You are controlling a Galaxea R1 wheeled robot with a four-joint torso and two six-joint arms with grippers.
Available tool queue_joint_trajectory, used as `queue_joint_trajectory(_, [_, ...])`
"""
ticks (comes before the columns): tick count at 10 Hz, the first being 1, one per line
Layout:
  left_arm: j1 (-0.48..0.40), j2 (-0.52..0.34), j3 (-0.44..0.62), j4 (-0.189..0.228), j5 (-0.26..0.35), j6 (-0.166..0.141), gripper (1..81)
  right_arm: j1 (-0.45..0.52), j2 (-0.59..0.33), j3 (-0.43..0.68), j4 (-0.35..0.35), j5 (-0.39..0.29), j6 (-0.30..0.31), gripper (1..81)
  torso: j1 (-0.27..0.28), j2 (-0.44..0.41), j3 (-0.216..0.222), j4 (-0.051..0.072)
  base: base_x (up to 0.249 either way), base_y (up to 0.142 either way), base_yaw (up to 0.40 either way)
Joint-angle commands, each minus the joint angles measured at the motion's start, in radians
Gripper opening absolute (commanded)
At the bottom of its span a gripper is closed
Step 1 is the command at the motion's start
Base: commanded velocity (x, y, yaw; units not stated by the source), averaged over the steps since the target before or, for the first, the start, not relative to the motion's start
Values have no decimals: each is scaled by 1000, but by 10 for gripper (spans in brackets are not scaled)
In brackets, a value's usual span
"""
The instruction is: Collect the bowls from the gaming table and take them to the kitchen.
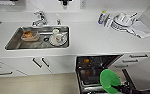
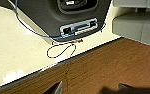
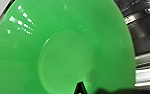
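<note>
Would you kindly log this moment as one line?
place: kitchen | right gripper: holding green bowl over open dishwasher | orange bowl: inside

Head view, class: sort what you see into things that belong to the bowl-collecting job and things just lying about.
Job:
- green bowl, on the right pincer
- orange bowl in the open dishwasher

Lying about:
- dishes in the sink
- tap
- bottle
- towel

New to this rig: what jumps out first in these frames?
The lime green bowl, held by the right gripper over the open dishwasher under the white counter. An orange bowl sits inside the dishwasher. After that, the steel sink at the counter's left, with dishes in it.
</note>
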Motion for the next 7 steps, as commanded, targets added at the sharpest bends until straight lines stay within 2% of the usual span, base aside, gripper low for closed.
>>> queue_joint_trajectory(1, [87,129,-163,14,53,5,811,99,31,-87,20,-62,18,10,0,0,0,0,0,0,0])
queue_joint_trajectory(6, [99,149,-168,14,62,5,811,181,75,-108,24,-82,72,10,0,0,0,0,0,0,0])
queue_joint_trajectory(7, [97,149,-168,14,62,5,811,201,68,-104,26,-83,98,10,0,0,0,0,0,0,0])
